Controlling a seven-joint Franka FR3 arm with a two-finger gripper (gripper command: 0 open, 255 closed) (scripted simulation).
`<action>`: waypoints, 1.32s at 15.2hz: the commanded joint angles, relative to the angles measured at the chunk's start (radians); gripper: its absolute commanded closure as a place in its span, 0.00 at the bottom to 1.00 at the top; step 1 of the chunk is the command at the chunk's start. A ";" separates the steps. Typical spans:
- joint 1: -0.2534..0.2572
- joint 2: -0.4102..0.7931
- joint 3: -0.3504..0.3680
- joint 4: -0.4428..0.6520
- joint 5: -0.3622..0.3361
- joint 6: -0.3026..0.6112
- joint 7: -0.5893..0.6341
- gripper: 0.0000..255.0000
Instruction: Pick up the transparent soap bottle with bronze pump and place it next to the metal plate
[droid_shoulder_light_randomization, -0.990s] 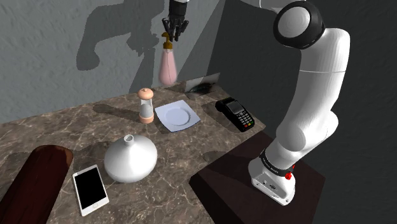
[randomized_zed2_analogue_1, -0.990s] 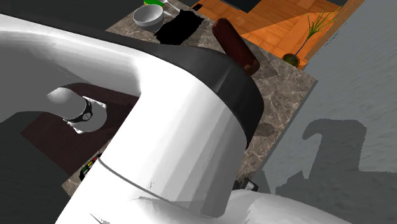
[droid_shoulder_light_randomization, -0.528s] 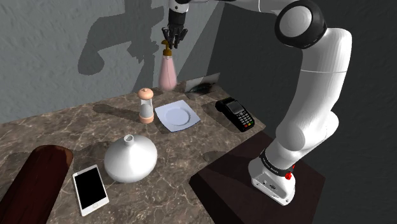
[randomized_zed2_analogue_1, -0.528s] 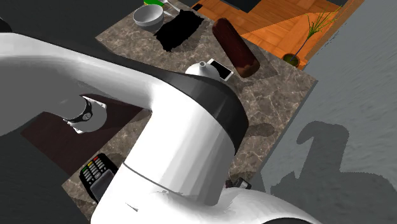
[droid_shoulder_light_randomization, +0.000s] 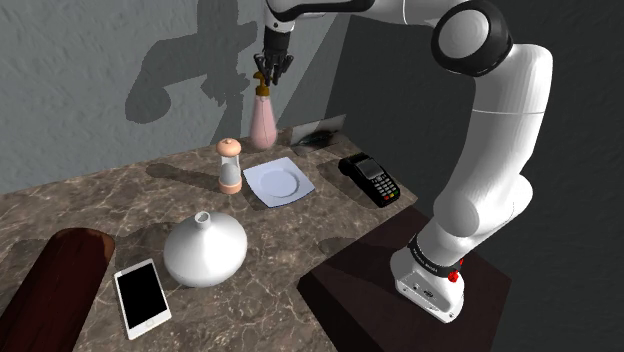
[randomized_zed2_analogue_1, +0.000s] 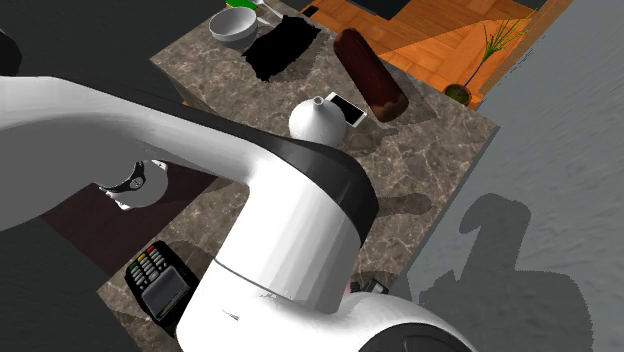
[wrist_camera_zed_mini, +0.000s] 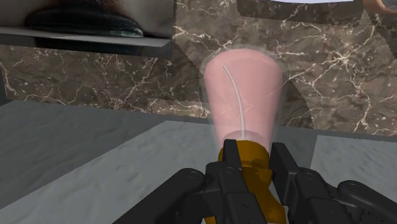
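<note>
**Soap bottle (droid_shoulder_light_randomization: 263, 122), clear body, pink fill, bronze pump (wrist_camera_zed_mini: 252, 160): held upright at the back of the bench.**

Long axis vertical, pump end up, base down toward the marbled bench (droid_shoulder_light_randomization: 100, 200); whether the base touches the surface cannot be told. Claw (droid_shoulder_light_randomization: 268, 68) comes down from above, its black fingers (wrist_camera_zed_mini: 284, 167) clamped on the pump from both sides. The bottle is close to the grey wall, just behind the far corner of the square pale plate (droid_shoulder_light_randomization: 279, 183) and apart from it. Peach-and-white grinder (droid_shoulder_light_randomization: 230, 166) stands beside the plate on the shoulder view's left. Black card terminal (droid_shoulder_light_randomization: 375, 180) lies on the plate's other side. Nearer the camera: white vase (droid_shoulder_light_randomization: 205, 250), phone (droid_shoulder_light_randomization: 141, 296), dark red cylinder (droid_shoulder_light_randomization: 60, 290).
</note>
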 joint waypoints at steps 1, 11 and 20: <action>0.000 -0.001 0.000 -0.002 0.000 0.003 0.000 1.00; 0.000 -0.001 0.000 -0.003 0.000 0.003 0.000 0.00; 0.008 -0.013 0.005 0.108 0.008 -0.118 -0.008 0.00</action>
